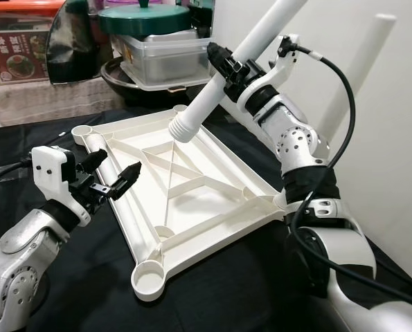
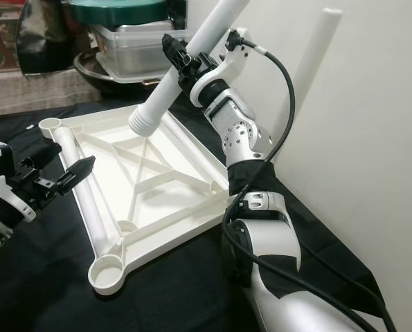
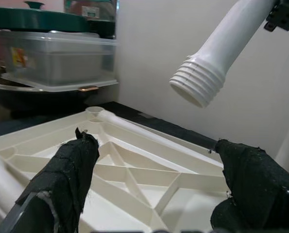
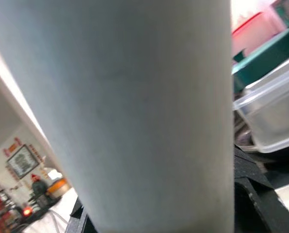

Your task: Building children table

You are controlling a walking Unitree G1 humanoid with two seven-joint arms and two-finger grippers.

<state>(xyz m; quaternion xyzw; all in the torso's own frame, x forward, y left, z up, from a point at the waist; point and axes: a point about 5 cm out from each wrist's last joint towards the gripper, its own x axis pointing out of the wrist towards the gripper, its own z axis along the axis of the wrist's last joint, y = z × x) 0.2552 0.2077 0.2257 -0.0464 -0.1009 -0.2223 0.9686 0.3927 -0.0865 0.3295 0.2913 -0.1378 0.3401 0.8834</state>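
Tabletop panel is my landmark here: white plastic, flipped underside-up on the black-covered surface, with ribs crossing in the middle and a round leg socket at the corners. The near-corner socket sits closest to me and looks empty.

Starting on the left: my left pincer hovers just over the panel's left edge, black fingers spread apart with nothing between them. It's right above the long tube-like rail running down that side of the panel, not touching it as far as I can tell.

Moving across to the far edge of the panel, one white table leg is up in the air, tilted, with its ribbed threaded end pointing down toward the panel's far side. The end isn't in any socket, it hangs just above the far rim. My right pincer is clamped around that leg partway up, and my silver right arm comes in from the right side of the panel with its black cable looping across the front of it.

Further right, past the panel, a second white leg leans upright against the wall.

Behind the panel's far edge there's a clear plastic storage box with a dark green lid stacked on top, sitting on something dark and round that I can't identify.
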